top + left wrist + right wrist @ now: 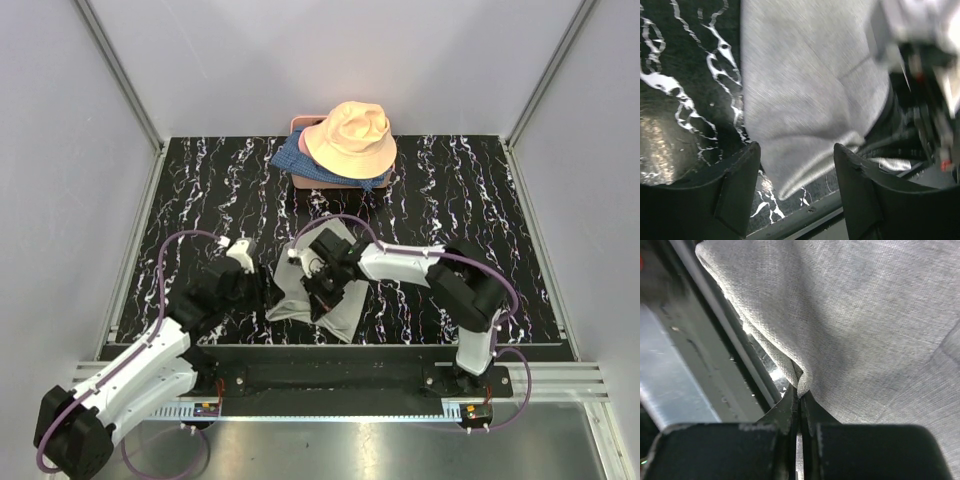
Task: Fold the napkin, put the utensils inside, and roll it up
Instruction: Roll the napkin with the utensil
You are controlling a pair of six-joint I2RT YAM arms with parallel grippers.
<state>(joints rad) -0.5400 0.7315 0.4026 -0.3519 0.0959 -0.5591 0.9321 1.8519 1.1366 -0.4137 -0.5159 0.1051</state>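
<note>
1. Two arms meet over the napkin (345,312), bunched by the worktop's (480,200) near edge, mid-width
2. Left gripper (796,165) gapes, cloth corner lying between its fingers
3. Right gripper (799,402) pinches a napkin fold

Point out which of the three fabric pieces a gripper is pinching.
The light-grey napkin at the near edge: the right gripper is shut on a fold of it. The peach hat and blue patterned fabric sit untouched at the far side.

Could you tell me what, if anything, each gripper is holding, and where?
The right gripper pinches the grey napkin at a bunched fold along its edge, jaws shut. The left gripper is open, holding nothing.
</note>
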